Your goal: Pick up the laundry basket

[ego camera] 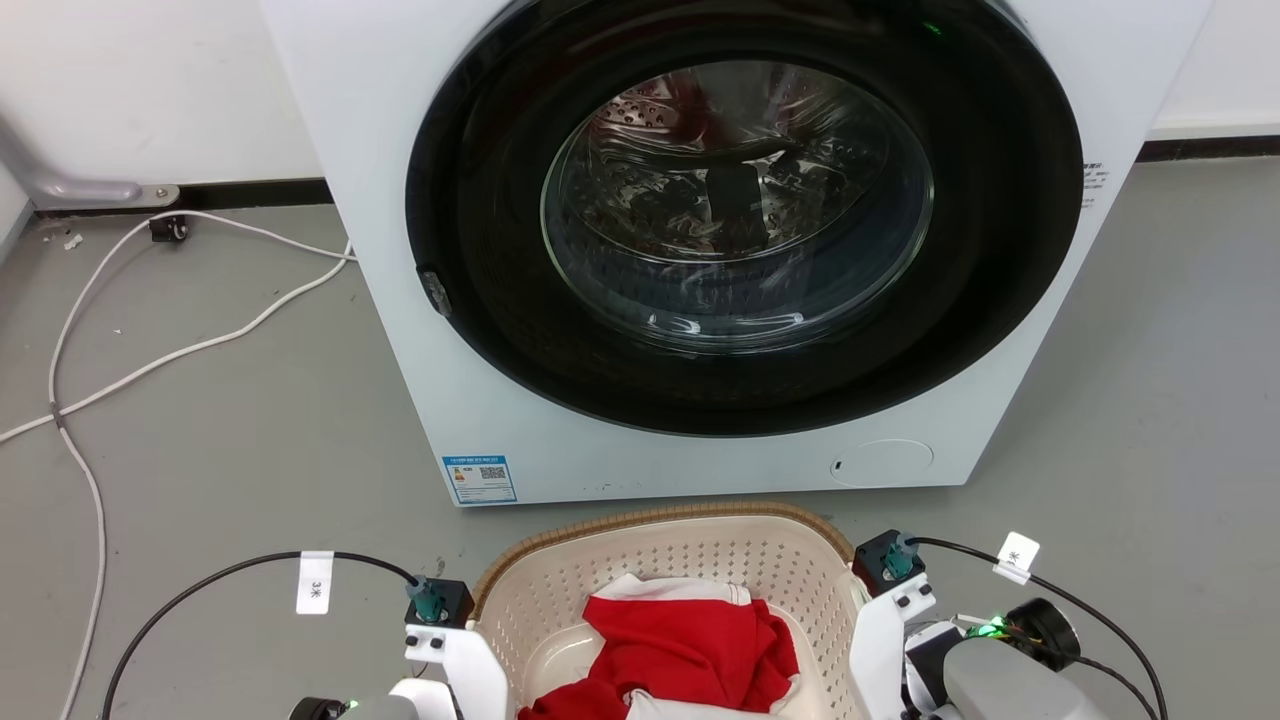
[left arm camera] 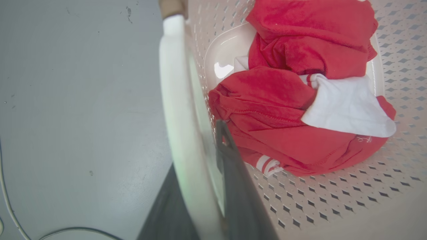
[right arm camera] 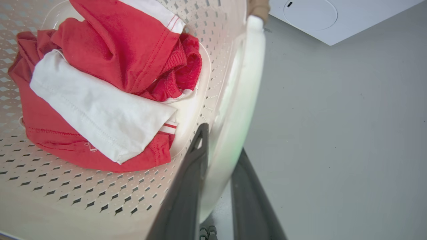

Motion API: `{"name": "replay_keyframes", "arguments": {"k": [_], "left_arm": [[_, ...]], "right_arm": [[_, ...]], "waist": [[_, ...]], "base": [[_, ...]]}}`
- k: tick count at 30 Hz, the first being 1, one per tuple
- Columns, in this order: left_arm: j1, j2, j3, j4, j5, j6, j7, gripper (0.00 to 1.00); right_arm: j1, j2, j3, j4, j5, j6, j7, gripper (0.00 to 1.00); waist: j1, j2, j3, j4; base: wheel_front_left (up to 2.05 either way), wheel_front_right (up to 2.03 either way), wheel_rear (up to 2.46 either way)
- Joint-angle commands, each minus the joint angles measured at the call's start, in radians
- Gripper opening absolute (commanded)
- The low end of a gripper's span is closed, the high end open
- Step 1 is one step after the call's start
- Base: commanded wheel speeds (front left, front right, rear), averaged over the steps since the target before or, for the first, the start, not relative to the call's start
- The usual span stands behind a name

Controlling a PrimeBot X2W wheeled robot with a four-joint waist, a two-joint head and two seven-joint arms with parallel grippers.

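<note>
Grey floor (ego camera: 250, 450) — white wall (ego camera: 150, 80)

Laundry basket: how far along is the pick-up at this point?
Done: the left gripper and right gripper each straddle a white side handle of the laundry basket, one finger inside, one outside. In hand: the grip on the handles; whether it is clamped is unclear. Left: the lift; the basket sits low before the washing machine, clothes inside.

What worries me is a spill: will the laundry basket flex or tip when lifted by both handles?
Probably light: the laundry basket holds few clothes. Perforated walls may flex. With left gripper and right gripper on opposite sides, tipping seems unlikely.
</note>
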Motion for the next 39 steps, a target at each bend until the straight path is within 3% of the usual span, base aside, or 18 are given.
{"name": "replay_keyframes", "arguments": {"k": [1, 39], "left_arm": [[0.004, -0.015, -0.011, -0.012, -0.005, -0.013, -0.004, 0.0], [-0.036, -0.001, -0.139, 0.01, -0.137, -0.013, -0.034, 0.0]], "right_arm": [[0.003, 0.011, 0.01, -0.009, 0.008, 0.003, -0.001, 0.0], [-0.027, -0.002, 0.14, 0.008, 0.142, 0.003, -0.008, 0.0]], "waist": [[0.0001, -0.0001, 0.0, -0.001], [0.0001, -0.0001, 0.002, -0.01]], "base": [[0.0, 0.0, 0.0], [0.0, 0.0, 0.0]]}}
